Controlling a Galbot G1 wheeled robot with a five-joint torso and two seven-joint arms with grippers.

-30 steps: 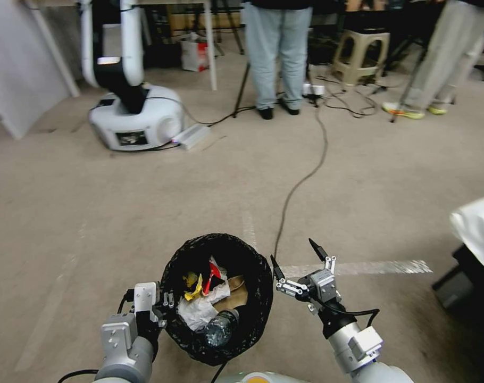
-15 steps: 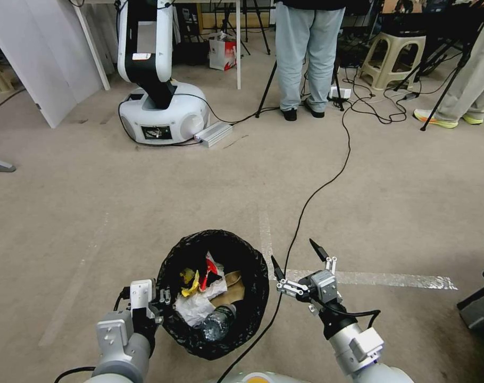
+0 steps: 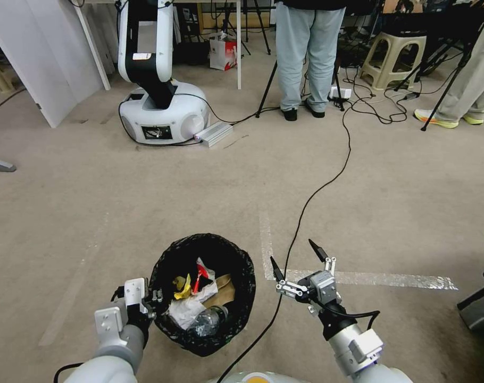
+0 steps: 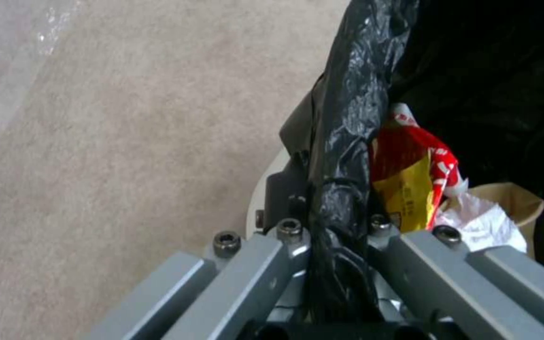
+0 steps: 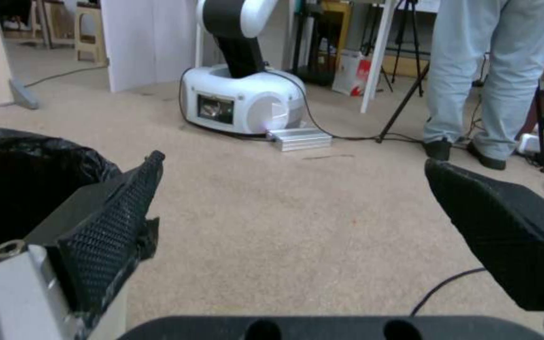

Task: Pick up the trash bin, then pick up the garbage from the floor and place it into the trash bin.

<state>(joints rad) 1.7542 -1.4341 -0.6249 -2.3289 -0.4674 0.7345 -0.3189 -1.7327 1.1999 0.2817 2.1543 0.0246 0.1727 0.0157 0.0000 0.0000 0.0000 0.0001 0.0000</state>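
Note:
The trash bin (image 3: 241, 276), lined with a crinkled black bag, hangs just above the carpet at the near left. My left gripper (image 3: 155, 296) is shut on its near-left rim; the left wrist view shows the liner (image 4: 347, 118) pinched in the left gripper (image 4: 335, 224). Garbage lies inside the bin: a yellow wrapper (image 3: 181, 287), a red packet (image 3: 201, 273), white tissue (image 3: 186, 313), a brown paper bag (image 3: 224, 290) and a clear bottle (image 3: 202, 324). My right gripper (image 3: 293, 254) is open and holds nothing, just right of the bin.
A black cable (image 3: 311, 194) runs across the carpet and passes between bin and right gripper. Tape lines (image 3: 369, 278) mark the floor. A white robot base (image 3: 165, 114), a person's legs (image 3: 306, 58), a stool (image 3: 393, 58) and tripods stand far ahead. A dark object (image 3: 478, 308) sits at the right edge.
The camera swung left between the first two frames. Since then my left gripper and the bin have shifted slightly left. The right gripper has stayed open in place.

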